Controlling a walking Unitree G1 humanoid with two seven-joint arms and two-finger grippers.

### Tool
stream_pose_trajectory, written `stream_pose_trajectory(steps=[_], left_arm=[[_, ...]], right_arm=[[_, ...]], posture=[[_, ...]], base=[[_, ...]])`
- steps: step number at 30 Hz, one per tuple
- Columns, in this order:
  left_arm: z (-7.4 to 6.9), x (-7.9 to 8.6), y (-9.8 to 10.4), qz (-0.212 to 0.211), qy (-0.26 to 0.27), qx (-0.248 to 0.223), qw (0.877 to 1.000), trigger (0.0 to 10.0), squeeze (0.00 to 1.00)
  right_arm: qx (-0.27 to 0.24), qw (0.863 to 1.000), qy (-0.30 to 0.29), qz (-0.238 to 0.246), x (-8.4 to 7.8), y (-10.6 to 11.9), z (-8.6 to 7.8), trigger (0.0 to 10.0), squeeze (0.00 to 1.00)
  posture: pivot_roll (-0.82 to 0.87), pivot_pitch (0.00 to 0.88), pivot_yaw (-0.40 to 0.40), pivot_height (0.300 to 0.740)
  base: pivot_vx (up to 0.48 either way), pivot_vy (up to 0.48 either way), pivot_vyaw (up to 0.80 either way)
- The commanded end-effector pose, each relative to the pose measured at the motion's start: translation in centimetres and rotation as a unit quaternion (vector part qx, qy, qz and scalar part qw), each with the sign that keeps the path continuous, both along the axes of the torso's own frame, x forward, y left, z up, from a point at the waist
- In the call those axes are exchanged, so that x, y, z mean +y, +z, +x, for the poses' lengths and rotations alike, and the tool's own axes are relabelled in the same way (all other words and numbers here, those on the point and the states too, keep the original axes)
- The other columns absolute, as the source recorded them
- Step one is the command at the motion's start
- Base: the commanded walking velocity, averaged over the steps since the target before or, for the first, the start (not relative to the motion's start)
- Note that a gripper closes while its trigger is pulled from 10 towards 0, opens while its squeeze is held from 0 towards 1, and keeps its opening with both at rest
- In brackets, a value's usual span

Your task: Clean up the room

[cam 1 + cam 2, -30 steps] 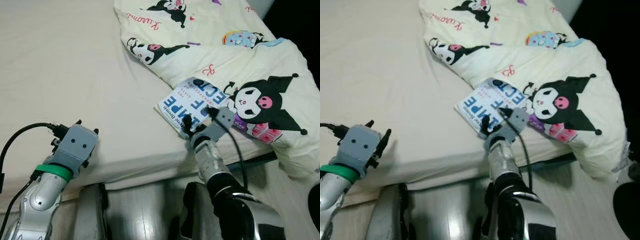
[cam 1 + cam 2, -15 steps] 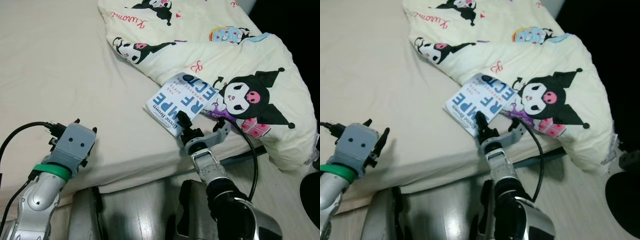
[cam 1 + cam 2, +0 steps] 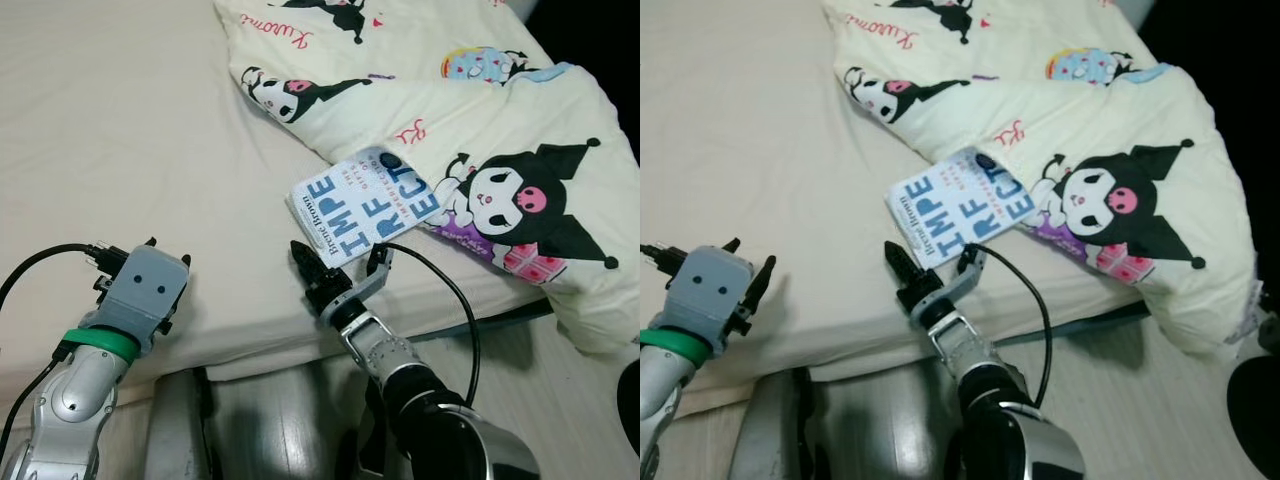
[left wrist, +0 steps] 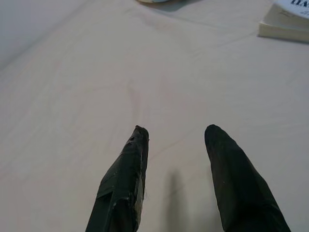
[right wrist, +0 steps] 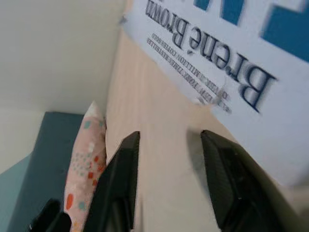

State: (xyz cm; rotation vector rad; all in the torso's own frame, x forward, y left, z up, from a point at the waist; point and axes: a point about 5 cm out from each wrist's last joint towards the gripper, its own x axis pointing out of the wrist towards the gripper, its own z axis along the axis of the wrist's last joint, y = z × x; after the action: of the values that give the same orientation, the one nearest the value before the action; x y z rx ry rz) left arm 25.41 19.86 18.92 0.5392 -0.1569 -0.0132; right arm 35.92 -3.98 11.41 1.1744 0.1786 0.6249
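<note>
A white and blue book [image 3: 362,205] lies flat on the bed near its front edge, partly tucked against the cartoon-print blanket [image 3: 480,90]. My right gripper [image 3: 306,262] rests on the sheet just left of the book's near corner, open, with nothing between its fingers. In the right wrist view the fingers [image 5: 120,183] stand apart beside the book's cover [image 5: 227,72]. My left gripper [image 3: 168,250] hovers open over bare sheet at the bed's front left, well away from the book [image 4: 285,21].
The cream bed sheet [image 3: 120,120] stretches wide to the left and back. The blanket is heaped over the bed's right side and hangs past its edge. A pink patterned pillow [image 5: 84,159] lies ahead of the right gripper. Wooden floor [image 3: 270,420] shows below the bed edge.
My right gripper has swung left, from on the book's near edge to the sheet beside its left corner. The head camera has shifted a little. The left arm has stayed put.
</note>
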Motion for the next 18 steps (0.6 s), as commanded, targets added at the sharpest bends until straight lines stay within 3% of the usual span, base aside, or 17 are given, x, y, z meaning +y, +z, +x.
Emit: stream_pose_trajectory(steps=[1,15,16,17,18], left_arm=[[-0.1,-0.1,-0.5,-0.002,0.004,0.008,1.000,10.0,0.00],[0.8,-0.7,-0.5,-0.012,-0.003,-0.002,1.000,10.0,0.00],[1.0,-0.9,-0.5,-0.012,-0.006,-0.004,1.000,10.0,0.00],[1.1,-1.1,-0.4,-0.012,-0.009,-0.005,1.000,10.0,0.00],[1.1,-1.1,-0.4,-0.012,-0.009,-0.005,1.000,10.0,0.00]], right_arm=[[0.024,0.999,-0.002,0.032,1.9,-0.4,-0.7,0.0,0.00],[-0.046,0.997,-0.031,0.046,-0.1,2.1,0.9,0.0,0.00],[-0.059,0.998,-0.023,0.026,-0.1,2.2,0.8,0.0,0.00],[-0.070,0.997,-0.020,-0.023,-0.2,2.0,0.8,0.0,0.00],[-0.070,0.997,-0.020,-0.023,-0.2,2.0,0.8,0.0,0.00]], posture=[[0.28,0.317,-0.034,0.500],[0.25,0.267,-0.031,0.500],[0.24,0.258,-0.028,0.500],[0.24,0.254,-0.029,0.500],[0.24,0.254,-0.029,0.500]], base=[[0.000,0.000,0.00],[0.000,0.000,0.00],[0.000,0.000,0.00],[0.000,0.000,0.00],[0.000,0.000,0.00]])
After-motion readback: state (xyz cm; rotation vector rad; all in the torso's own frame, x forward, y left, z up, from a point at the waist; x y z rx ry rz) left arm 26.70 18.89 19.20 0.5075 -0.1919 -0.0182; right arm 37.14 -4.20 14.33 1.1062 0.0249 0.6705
